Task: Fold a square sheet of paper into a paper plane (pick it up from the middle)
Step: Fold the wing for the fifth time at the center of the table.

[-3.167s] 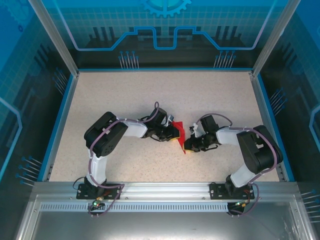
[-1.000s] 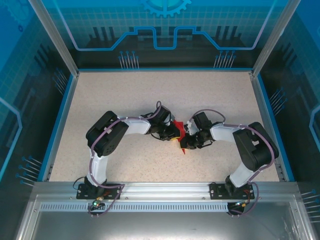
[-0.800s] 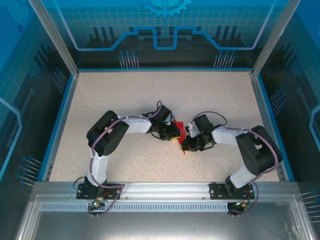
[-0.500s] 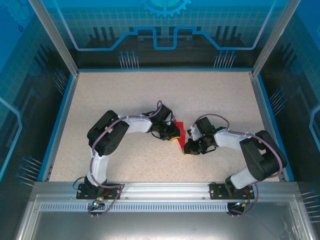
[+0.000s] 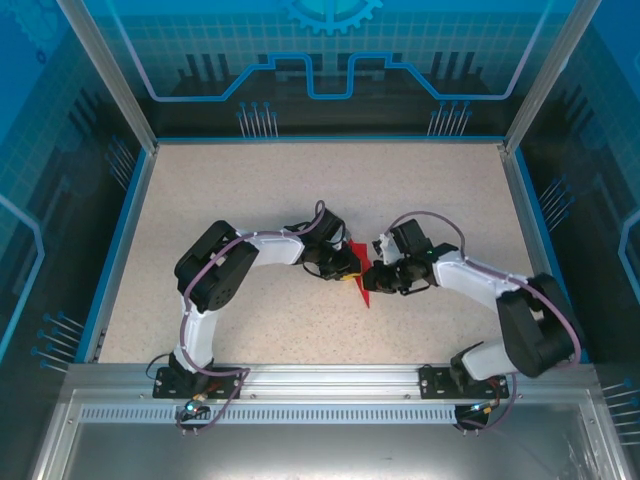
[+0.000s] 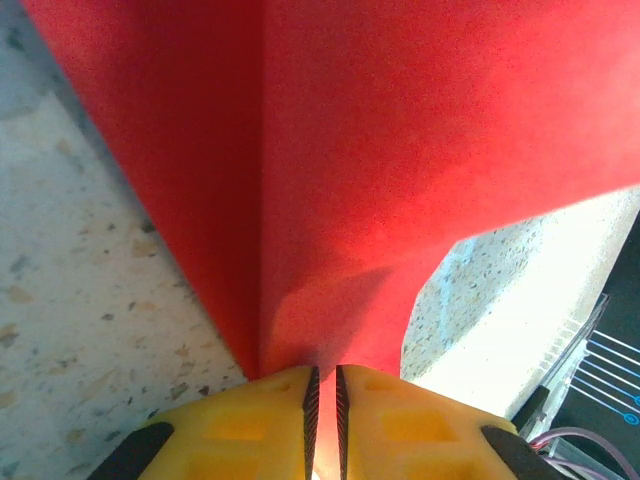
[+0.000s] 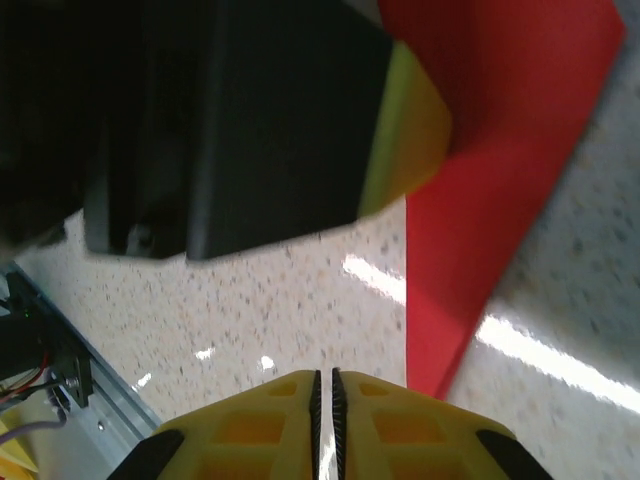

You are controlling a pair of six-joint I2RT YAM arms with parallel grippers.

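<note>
- Enclosure panels (image 5: 330, 60): blue printed sheets on aluminium posts stood around the work area.
- Table (image 5: 250, 190): speckled beige top with a blue rim.
- Left arm (image 5: 215, 270): reached from its base rightward, with its wrist near the middle of the table.
- Right arm (image 5: 500, 290): reached leftward, with its wrist facing the left arm's wrist at close quarters.
- Left gripper (image 6: 323, 372): the yellow fingers (image 6: 240, 420) were pressed together, leaving only a hairline slit. The red paper (image 6: 400, 150) ran out from between their tips, so it was pinched there.
- Right gripper (image 7: 321, 375): the yellow fingers were likewise together. Bare table lay ahead of the slit and no paper sat between the fingers. The paper's point lay just beside one finger; contact could not be judged.
- Red paper, top view (image 5: 364, 288): a narrow pointed strip near the table's middle, between the two grippers, with its tip toward the near edge.
- Red paper, left wrist view: one straight crease ran away from the fingertips, with a panel on either side.
</note>
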